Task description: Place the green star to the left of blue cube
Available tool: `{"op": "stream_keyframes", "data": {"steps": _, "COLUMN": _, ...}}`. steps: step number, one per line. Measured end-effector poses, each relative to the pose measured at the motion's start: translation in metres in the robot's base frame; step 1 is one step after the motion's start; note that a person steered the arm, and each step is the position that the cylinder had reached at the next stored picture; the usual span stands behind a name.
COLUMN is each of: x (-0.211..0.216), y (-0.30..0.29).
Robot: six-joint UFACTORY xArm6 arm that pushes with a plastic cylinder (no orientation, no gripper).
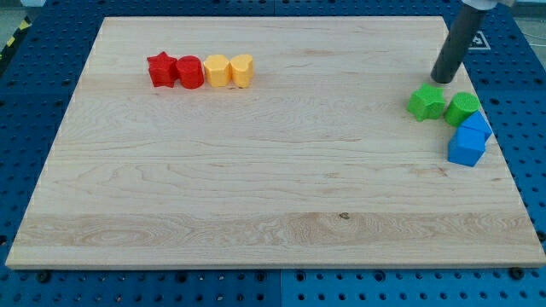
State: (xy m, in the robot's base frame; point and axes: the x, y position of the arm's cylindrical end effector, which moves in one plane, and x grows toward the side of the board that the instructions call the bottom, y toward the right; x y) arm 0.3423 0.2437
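The green star lies near the board's right edge. A second green block, rounded in shape, sits just right of it. Two blue blocks lie below that: a smaller one and the blue cube, touching each other. My tip is at the end of the dark rod, just above the green star's upper right side, touching or almost touching it.
A row of blocks sits at the upper left: a red star, a red rounded block, a yellow block and a yellow heart-like block. The wooden board lies on a blue perforated table.
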Motion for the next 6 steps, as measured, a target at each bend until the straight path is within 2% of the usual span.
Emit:
{"op": "stream_keyframes", "data": {"steps": 1, "x": 0.021, "y": -0.023}}
{"op": "stream_keyframes", "data": {"steps": 2, "x": 0.045, "y": -0.024}}
{"op": "stream_keyframes", "data": {"steps": 5, "x": 0.082, "y": -0.023}}
{"op": "stream_keyframes", "data": {"steps": 6, "x": 0.064, "y": -0.034}}
